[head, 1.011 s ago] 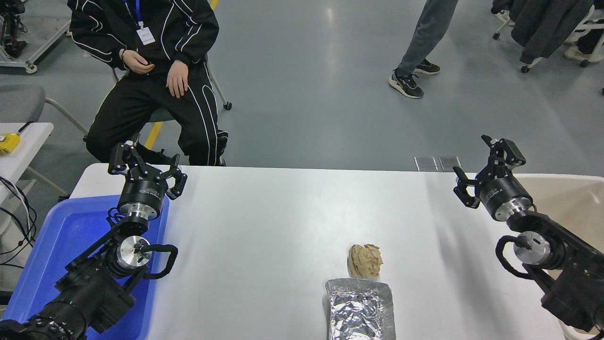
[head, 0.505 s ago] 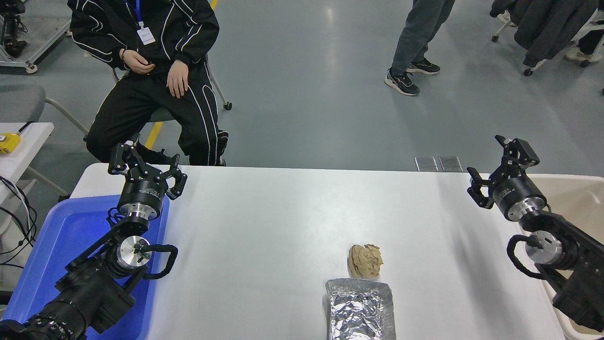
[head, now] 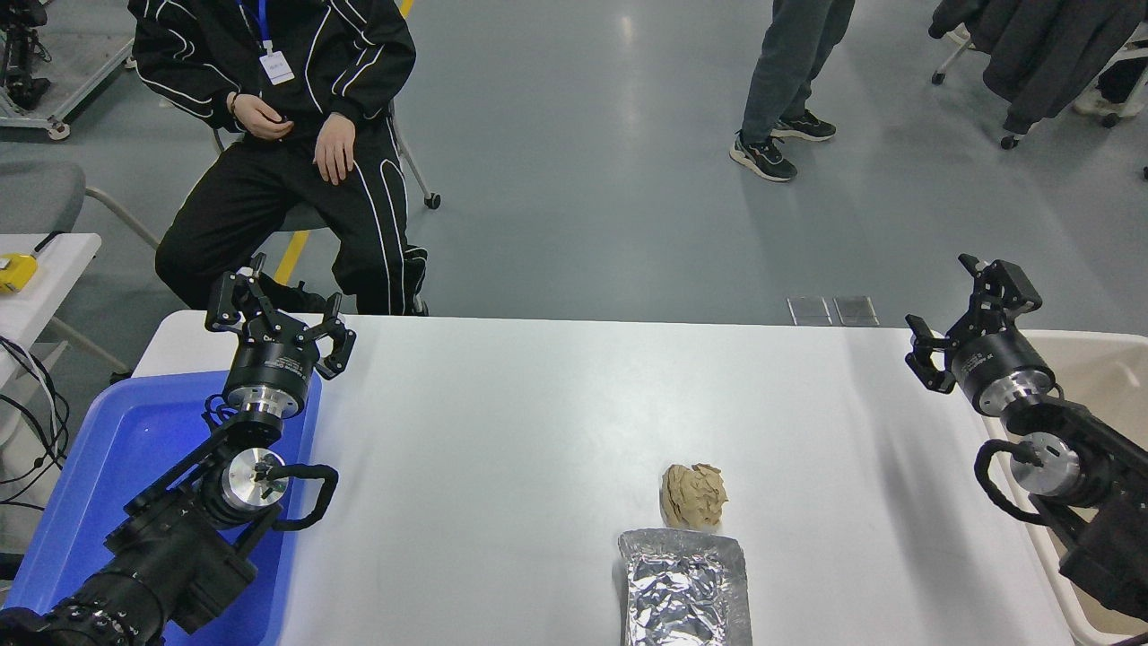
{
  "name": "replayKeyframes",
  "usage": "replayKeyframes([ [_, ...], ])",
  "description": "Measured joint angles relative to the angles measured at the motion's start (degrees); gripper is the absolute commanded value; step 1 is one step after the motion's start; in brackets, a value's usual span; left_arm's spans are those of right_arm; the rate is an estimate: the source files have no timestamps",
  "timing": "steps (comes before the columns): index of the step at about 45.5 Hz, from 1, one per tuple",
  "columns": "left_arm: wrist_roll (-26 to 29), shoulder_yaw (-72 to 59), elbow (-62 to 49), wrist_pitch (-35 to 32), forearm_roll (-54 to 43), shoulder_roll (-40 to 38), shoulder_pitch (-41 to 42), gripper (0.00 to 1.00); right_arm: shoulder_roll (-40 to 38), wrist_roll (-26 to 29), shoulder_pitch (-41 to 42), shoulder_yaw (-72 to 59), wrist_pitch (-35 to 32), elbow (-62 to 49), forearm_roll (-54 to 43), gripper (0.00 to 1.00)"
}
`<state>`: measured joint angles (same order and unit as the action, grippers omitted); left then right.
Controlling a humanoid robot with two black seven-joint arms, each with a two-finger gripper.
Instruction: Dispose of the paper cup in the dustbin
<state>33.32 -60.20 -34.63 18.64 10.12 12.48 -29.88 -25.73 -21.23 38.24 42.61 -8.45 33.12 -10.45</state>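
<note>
A crumpled tan paper lump [head: 693, 495] lies on the white table [head: 538, 422], near the front and right of the middle. I see no cup-shaped thing anywhere. The cream-beige dustbin [head: 1108, 359] stands at the table's right end, cut off by the picture's edge. My right arm covers much of its inside. My right gripper [head: 940, 292] is open and empty, raised over the table's far right corner beside the bin's rim. My left gripper [head: 282, 303] is open and empty, parked at the far left over the blue tray's corner.
A crinkled foil tray [head: 686, 588] sits at the table's front edge, just in front of the paper lump. A bright blue tray [head: 117, 449] lies under my left arm. A person [head: 287, 117] sits beyond the far left corner. Another person [head: 789, 81] stands farther back.
My right arm has moved to the right, toward the bin, with the gripper open and empty throughout. The paper lump, foil tray and left arm have not moved.
</note>
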Motion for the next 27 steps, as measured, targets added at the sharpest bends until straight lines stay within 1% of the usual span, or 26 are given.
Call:
replayKeyframes([
  [7,0.0,0.0,0.0,0.0,0.0,0.0,0.0,1.0,-3.77,0.13,2.79,-5.3,-0.04,1.59,-0.2,0.99],
  [15,0.0,0.0,0.0,0.0,-0.01,0.0,0.0,1.0,-11.97,0.22,7.83,-16.88,-0.26,8.85,-2.1,0.99],
  [19,-0.01,0.0,0.0,0.0,0.01,0.0,0.0,1.0,-16.12,0.27,11.24,-22.94,-0.38,13.31,-5.42,0.99],
  [27,-0.01,0.0,0.0,0.0,0.0,0.0,0.0,1.0,-24.66,0.27,18.18,-33.4,-0.95,23.97,-15.48,0.99],
])
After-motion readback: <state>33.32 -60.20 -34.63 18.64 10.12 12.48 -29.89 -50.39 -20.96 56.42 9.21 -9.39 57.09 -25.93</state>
